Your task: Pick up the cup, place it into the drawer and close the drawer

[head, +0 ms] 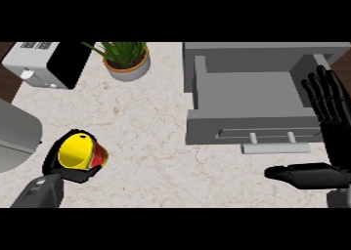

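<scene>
A cup (78, 150), yellow inside with a red and green outside, sits in my left hand (71, 172) at the lower left, above the marble counter. The black fingers curl round its lower side and the cup's mouth tilts toward me. The grey drawer (246, 93) stands pulled open at the upper right, its inside bare, with a pale bar handle (274, 148) on its front. My right hand (333, 122) is open at the right edge beside the drawer's front corner, fingers straight and pointing away, thumb stretched to the left below the handle.
A potted green plant (125, 58) stands at the back middle. A white and black toaster (46, 63) is at the back left. A grey rounded appliance (8, 134) juts in from the left edge. Bare marble counter (149, 127) lies between cup and drawer.
</scene>
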